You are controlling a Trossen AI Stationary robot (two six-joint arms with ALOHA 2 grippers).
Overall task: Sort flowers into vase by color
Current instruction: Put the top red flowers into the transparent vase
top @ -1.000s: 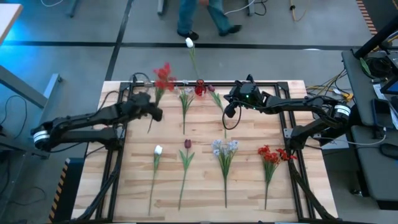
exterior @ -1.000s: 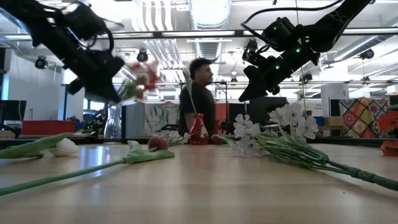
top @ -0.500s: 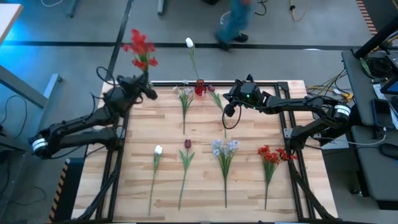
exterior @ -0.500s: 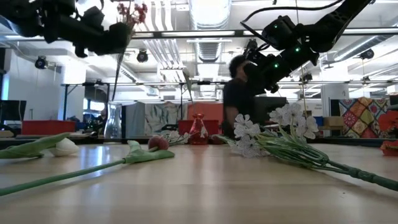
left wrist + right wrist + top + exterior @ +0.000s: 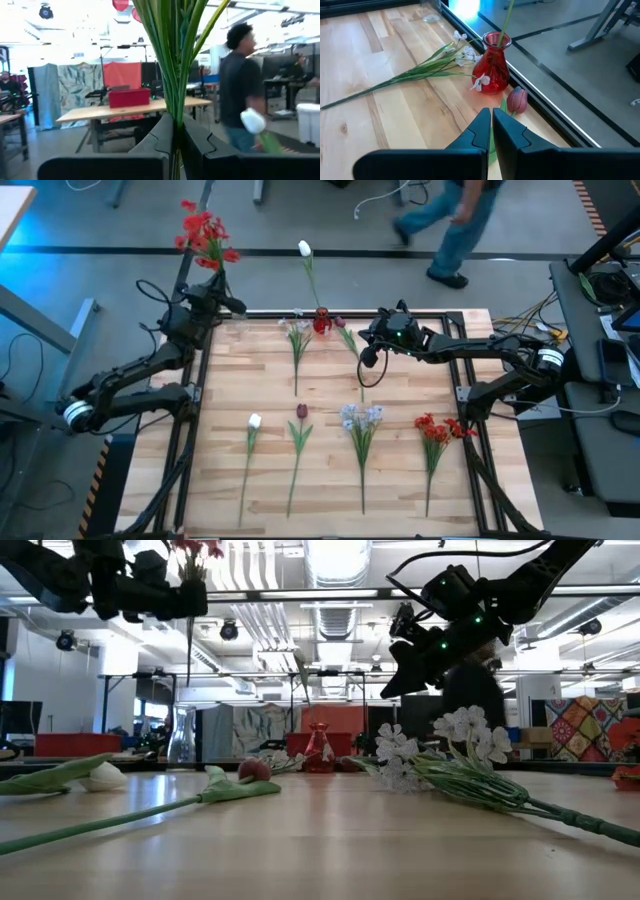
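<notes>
Open workshop behind, grey floor, a person [image 5: 455,225] walking past the far side. Wood table [image 5: 330,480] with a black frame.

Flowers on the table: near row has a white bud [image 5: 254,421], a dark red tulip [image 5: 301,412], a white and pale-blue spray [image 5: 361,418] and a red cluster [image 5: 437,428], stems pointing toward the near edge and well apart from each other. Far row: a pale spray [image 5: 297,330] lying flat just beside a small red vase [image 5: 321,321], and a pink tulip [image 5: 517,99] lying on the vase's other side, at its base. A white bud on a long stem [image 5: 304,249] stands up in the red vase. A clear glass vase [image 5: 181,735] sits at the far left corner.

Left gripper [image 5: 212,300] is raised high over the far left corner, fingers clamped on the green stem bundle [image 5: 176,60] of a red cluster [image 5: 203,232]; stems run upright between the fingers, blooms on top, out beyond the table's edge.

Right gripper [image 5: 370,352] hangs above the table's far middle, near the red vase, fingers pressed together with nothing between them. The pink tulip lies just ahead of its tips.
</notes>
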